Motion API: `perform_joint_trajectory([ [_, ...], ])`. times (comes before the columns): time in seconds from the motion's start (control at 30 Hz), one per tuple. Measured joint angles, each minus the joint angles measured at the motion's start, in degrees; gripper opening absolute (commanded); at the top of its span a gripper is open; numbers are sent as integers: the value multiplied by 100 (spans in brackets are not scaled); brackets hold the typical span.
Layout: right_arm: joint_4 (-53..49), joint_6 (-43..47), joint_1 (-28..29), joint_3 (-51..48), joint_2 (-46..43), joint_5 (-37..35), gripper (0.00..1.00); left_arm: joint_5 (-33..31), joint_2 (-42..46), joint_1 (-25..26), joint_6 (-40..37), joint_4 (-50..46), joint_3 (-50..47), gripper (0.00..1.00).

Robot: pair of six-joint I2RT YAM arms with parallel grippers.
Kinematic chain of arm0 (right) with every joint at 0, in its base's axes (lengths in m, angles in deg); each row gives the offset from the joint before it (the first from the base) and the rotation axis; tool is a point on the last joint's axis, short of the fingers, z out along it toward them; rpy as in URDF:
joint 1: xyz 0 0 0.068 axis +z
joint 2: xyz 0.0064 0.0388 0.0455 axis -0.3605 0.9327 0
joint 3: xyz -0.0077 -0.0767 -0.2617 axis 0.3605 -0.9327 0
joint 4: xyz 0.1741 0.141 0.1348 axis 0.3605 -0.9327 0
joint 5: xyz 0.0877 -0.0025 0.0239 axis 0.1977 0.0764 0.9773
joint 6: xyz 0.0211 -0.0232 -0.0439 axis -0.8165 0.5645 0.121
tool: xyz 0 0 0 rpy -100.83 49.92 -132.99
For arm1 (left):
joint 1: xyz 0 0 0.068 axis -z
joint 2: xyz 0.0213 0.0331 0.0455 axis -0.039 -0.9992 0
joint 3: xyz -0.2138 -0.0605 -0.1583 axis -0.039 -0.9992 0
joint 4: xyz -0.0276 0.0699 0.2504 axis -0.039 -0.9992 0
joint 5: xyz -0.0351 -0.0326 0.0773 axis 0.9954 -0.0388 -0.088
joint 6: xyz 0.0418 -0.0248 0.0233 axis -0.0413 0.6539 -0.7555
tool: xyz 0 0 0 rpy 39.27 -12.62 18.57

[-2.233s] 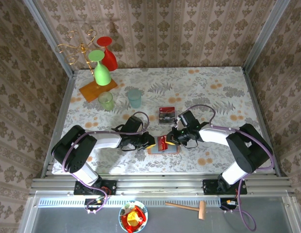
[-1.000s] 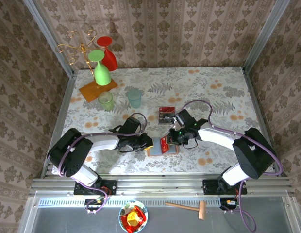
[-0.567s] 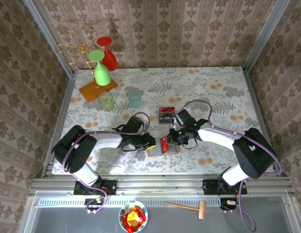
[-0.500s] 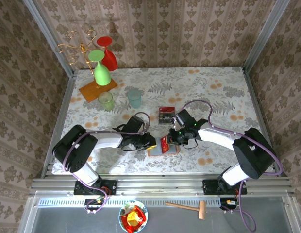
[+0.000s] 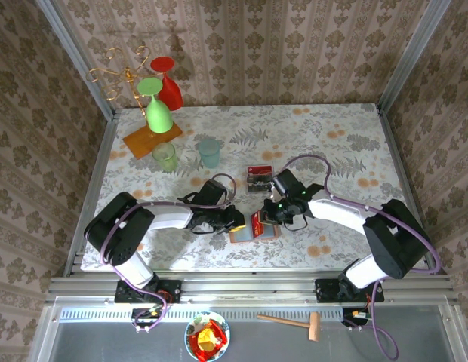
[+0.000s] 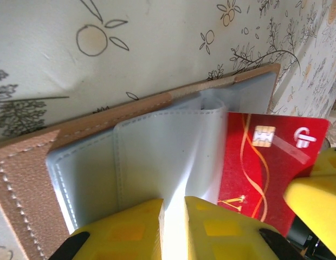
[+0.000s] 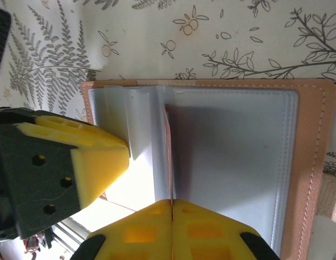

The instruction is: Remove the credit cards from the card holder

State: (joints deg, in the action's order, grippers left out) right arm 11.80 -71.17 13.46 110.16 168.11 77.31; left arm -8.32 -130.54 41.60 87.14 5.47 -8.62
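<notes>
Card holder (image 5: pixel 245 235) open flat, bench (image 5: pixel 332 136) 6 o'clock; left end effector (image 6: pixel 173 219) part open, resting on grey-blue pocket, anchoring holder; right end effector (image 7: pixel 172 222) clamped on red credit card (image 6: pixel 265 157), half out, likely for sliding free.

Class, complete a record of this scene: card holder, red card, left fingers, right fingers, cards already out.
card holder: open on the table, grey-blue pockets up
red card: largely drawn out of the card holder
left fingers: part open, resting on a pocket of the card holder
right fingers: shut on the red card
cards already out: dark stack on the table beyond the card holder
</notes>
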Motion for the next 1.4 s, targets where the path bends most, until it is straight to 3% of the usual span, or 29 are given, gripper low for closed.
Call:
perform_joint_trajectory([
  [0.4,-645,466,-420,380,-450,-85,5,-81,162,-162,-153,-315,-13,20],
  [0.7,-1252,1615,-662,1003,-448,-258,0,-81,275,-262,-219,-374,-98,21],
  [0.9,-1558,3091,-671,1620,-431,-590,0,-66,476,-341,-240,-367,-138,22],
  [1.4,-2396,8120,-671,2638,-262,-833,0,-63,1025,-693,-299,-409,-214,23],
])
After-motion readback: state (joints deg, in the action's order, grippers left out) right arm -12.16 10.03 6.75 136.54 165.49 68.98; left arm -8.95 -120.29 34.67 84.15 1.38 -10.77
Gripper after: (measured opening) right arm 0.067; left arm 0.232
